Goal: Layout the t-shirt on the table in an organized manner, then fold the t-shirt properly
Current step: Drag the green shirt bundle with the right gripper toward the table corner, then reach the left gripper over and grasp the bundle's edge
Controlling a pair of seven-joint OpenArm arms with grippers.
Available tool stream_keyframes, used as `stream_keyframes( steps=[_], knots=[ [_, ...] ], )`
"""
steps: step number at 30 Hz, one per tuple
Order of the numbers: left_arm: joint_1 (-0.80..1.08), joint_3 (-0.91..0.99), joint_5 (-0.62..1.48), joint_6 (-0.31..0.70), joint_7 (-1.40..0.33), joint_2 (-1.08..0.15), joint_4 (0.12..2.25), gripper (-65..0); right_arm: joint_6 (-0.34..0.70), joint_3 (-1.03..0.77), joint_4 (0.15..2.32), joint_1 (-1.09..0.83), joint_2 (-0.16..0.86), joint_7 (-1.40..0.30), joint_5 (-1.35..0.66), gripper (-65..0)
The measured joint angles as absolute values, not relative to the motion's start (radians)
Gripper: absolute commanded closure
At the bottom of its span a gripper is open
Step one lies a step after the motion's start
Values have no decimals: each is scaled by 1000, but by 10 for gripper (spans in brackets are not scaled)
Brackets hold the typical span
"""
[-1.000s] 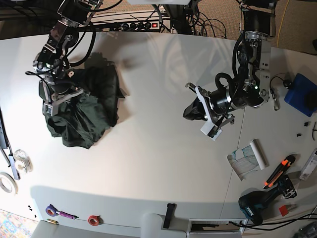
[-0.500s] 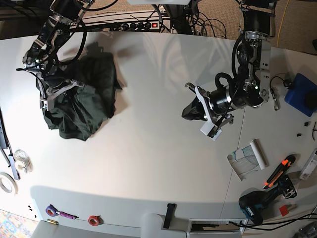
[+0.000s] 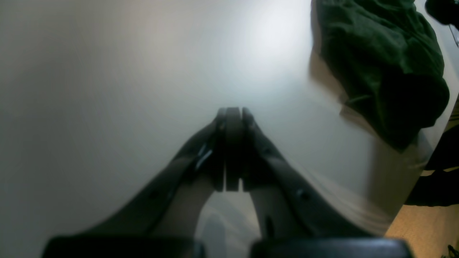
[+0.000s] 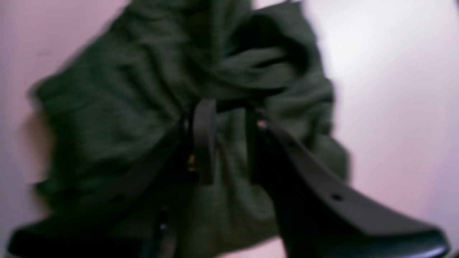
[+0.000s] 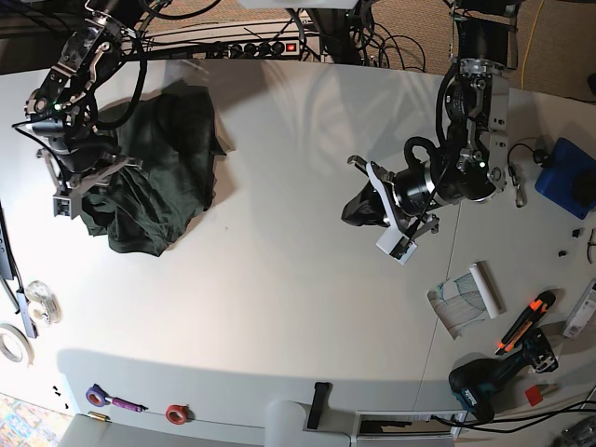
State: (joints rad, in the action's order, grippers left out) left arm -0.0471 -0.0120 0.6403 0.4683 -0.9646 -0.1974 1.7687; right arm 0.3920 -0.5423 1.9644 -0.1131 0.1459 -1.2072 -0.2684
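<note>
The dark green t-shirt (image 5: pixel 158 172) lies crumpled at the table's left side in the base view. My right gripper (image 5: pixel 96 177) is at the shirt's left edge. In the right wrist view it (image 4: pixel 226 107) is closing over a bunched fold of the t-shirt (image 4: pixel 143 82), with cloth showing between its fingers (image 4: pixel 204 139). My left gripper (image 5: pixel 352 210) hovers over bare table right of centre, far from the shirt. It (image 3: pixel 232 114) is shut with nothing in it, and the t-shirt (image 3: pixel 380 61) appears at the upper right of the left wrist view.
Tape rolls (image 5: pixel 41 304) sit at the left edge, and a red roll (image 5: pixel 175 412) lies near the front. On the right lie a blue box (image 5: pixel 568 177), a paper roll (image 5: pixel 467 298), an orange cutter (image 5: pixel 526 321) and a drill (image 5: pixel 484 384). A power strip (image 5: pixel 270 47) runs along the back.
My right arm has mostly risen, and the bunched shirt has shifted only slightly. The left arm has not moved.
</note>
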Motion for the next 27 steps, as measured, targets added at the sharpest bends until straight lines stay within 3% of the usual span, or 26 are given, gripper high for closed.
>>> stream_keyframes(
  steps=[1,2,7,17,27],
  knots=[
    [-47,-12,640,468,-965,-197,1769,0,390,-542,1964,-113,155,-1204,-226,-8],
    [-47,-12,640,469,-965,-197,1769,0,387,-542,1964,-113,165,-1201,-184,0],
    [-47,-12,641,469,-965,-197,1769,0,360,-543,1939,-111,183,-1115,-162,0],
    [-47,-12,641,469,-965,-197,1769,0,337,-542,1580,20,234,-1061,-162,0],
    [-35,-12,640,468,-964,-197,1769,0,337,-542,1569,119,241,-1061,-162,0]
  ],
)
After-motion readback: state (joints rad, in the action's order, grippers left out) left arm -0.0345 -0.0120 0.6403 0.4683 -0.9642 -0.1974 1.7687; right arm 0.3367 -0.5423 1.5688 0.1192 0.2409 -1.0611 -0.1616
